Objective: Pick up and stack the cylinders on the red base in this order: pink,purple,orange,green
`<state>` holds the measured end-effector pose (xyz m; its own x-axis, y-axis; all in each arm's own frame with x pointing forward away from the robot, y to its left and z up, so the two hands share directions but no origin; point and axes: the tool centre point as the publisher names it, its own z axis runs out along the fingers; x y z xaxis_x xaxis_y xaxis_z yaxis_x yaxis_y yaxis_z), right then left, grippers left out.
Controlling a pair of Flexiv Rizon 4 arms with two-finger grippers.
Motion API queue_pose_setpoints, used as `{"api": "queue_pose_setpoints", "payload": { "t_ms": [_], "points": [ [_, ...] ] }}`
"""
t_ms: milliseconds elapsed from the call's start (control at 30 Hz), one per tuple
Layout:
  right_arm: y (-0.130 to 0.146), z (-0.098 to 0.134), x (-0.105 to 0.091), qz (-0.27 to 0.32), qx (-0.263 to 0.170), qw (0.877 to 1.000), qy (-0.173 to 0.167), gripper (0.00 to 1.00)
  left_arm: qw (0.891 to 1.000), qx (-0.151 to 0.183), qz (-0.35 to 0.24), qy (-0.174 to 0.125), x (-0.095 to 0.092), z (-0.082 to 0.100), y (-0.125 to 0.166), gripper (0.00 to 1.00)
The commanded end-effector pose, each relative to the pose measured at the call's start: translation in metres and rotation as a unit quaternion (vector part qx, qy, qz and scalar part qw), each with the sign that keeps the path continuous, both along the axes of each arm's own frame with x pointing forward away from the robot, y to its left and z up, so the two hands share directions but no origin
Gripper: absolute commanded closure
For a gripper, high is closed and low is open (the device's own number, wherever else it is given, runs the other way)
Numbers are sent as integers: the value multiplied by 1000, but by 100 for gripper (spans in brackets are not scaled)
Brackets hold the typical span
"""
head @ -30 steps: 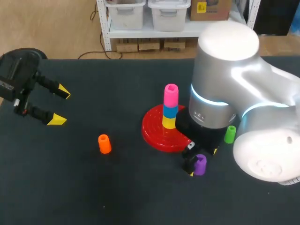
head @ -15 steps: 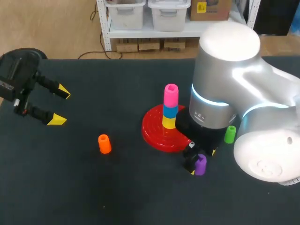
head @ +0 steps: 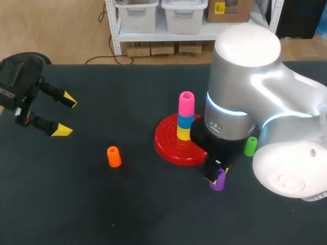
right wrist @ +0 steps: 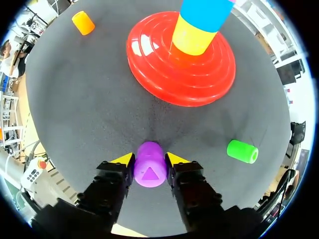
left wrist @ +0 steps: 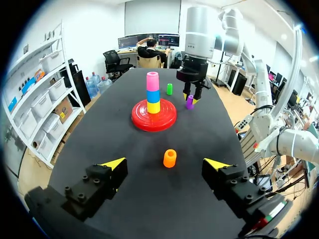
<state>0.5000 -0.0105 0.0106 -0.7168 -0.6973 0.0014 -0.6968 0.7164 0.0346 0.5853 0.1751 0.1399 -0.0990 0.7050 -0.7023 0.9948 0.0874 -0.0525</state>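
Right claw [right wrist: 149, 158] pinches the purple cylinder [right wrist: 149, 170] from two sides, yellow tips against its flanks, low on the counter [head: 127, 209] just beside the red base [head: 166, 147]. The upright grip probably keeps the cylinder square for sliding onto the tower. On the base that tower stands yellow, then blue, with the pink cylinder [head: 186, 103] on top (so pink looks placed and purple is next, as I read it). Left claw [head: 65, 115] hangs spread and empty near the counter's left edge, well apart from the work and likely parked clear. The orange cylinder [head: 114, 156] stands alone between it and the base, and the green cylinder [head: 250, 146] sits by the right arm [head: 245, 92]. From the head view the pinch shows below that arm's bulk. The right wrist view shows it plainly, along with a triangular hole in the purple top.
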Motion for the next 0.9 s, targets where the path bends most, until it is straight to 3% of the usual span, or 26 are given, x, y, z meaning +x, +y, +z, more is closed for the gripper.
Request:
{"api": "queue_pose_setpoints", "payload": {
  "t_ms": [33, 267, 500, 767, 900],
  "points": [
    [1, 0, 1, 0, -1, 1000, 0, 100, 1000, -1, -1, -1, 0, 0, 1, 0],
    [0, 2, 3, 0, 1, 1000, 0, 100, 1000, -1, -1, -1, 0, 0, 1, 0],
    [2, 22, 9, 7, 0, 1000, -12, 100, 1000, -1, -1, -1, 0, 0, 1, 0],
    [7, 64, 27, 20, -3, 999, -33, 100, 1000, -1, -1, -1, 0, 0, 1, 0],
    [14, 98, 41, 32, -8, 998, -52, 100, 1000, -1, -1, -1, 0, 0, 1, 0]
  ]
}}
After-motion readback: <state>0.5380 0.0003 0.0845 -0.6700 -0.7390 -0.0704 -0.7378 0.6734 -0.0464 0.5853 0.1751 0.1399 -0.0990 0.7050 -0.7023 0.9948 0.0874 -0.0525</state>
